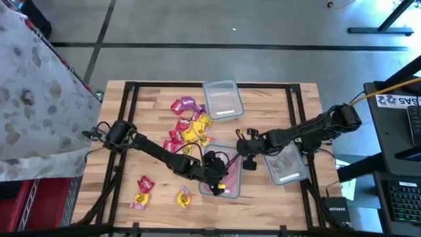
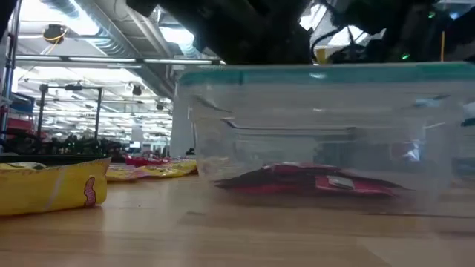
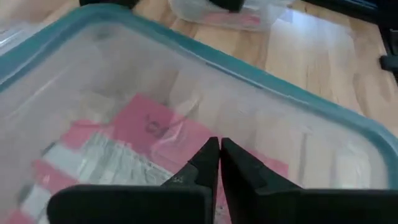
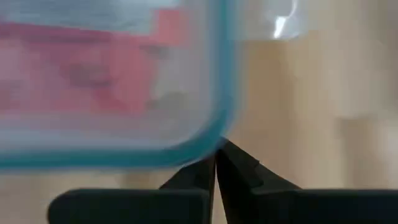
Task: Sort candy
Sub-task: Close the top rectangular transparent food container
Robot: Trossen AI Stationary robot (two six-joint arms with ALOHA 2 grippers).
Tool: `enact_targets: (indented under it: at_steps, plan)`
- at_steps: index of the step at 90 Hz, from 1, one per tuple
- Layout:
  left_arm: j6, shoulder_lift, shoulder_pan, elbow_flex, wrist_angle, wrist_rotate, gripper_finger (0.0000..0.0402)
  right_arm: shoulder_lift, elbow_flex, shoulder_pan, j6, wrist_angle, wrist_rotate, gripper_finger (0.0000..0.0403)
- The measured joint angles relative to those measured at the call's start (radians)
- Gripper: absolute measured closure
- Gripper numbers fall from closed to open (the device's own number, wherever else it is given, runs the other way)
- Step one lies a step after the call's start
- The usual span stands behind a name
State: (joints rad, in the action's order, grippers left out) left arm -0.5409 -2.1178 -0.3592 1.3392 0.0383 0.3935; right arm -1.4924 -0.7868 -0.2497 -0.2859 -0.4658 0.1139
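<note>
Red packets lie in the clear tub (image 1: 223, 178) near the tabletop's front edge, and your left gripper (image 1: 219, 186) hovers over its open, teal-rimmed top (image 3: 261, 81). From the left wrist view you see what the overhead cannot — the two dark fingers (image 3: 205, 163) pressed together, gripping nothing, tips over the open tub with the red candy (image 3: 149, 134) blurred beneath it. The low view confirms those packets (image 2: 312, 180) rest flat on the tub's floor.

Your right gripper (image 1: 249, 158) sits just beside that tub's right side; its wrist view shows its fingers (image 4: 239, 168) closed as well, tips at the rim's rounded corner (image 4: 214, 134).

The overhead shows the rest: a loose heap of red, yellow and purple candy (image 1: 187, 125) at the tabletop's middle, two stray packets (image 1: 143, 191) toward the front left corner, a second tub (image 1: 222, 99) by the back edge, and a third (image 1: 286, 164) under the right arm. One yellow packet (image 2: 48, 185) fills the low view's left side — close to that camera.
</note>
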Motion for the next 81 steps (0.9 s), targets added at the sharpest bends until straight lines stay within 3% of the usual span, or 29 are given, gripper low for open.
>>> enact_targets:
  at_steps: [13, 21, 28, 33, 45, 54, 68, 81]
  plan:
    - [0.003, 0.0, 0.003, 0.001, 0.006, -0.003, 0.0401, 0.001, -0.001, -0.102, 0.002, 0.034, -0.145, 0.0403]
    - [0.003, 0.0, 0.003, 0.001, 0.004, -0.001, 0.0401, 0.001, -0.003, -0.177, 0.028, 0.089, -0.181, 0.0403]
    - [0.009, 0.0, 0.003, 0.001, -0.002, 0.0, 0.0401, 0.008, -0.025, -0.23, 0.048, 0.043, -0.137, 0.0403]
    - [0.016, 0.0, 0.002, 0.0, -0.009, 0.0, 0.0401, 0.018, -0.055, -0.244, 0.048, -0.014, -0.039, 0.0403]
    - [0.016, 0.0, -0.002, -0.001, -0.019, 0.0, 0.0401, 0.039, -0.106, -0.219, 0.049, -0.095, 0.226, 0.0403]
    - [0.016, 0.0, -0.003, -0.001, -0.02, 0.002, 0.0401, 0.043, -0.116, -0.139, 0.059, -0.1, 0.321, 0.0403]
    - [0.01, 0.0, -0.007, -0.001, -0.021, 0.002, 0.0401, 0.011, -0.114, -0.016, 0.069, -0.105, 0.26, 0.0403]
    - [0.034, 0.0, -0.009, -0.001, -0.018, -0.002, 0.0401, -0.008, -0.114, 0.014, 0.156, -0.079, 0.145, 0.0403]
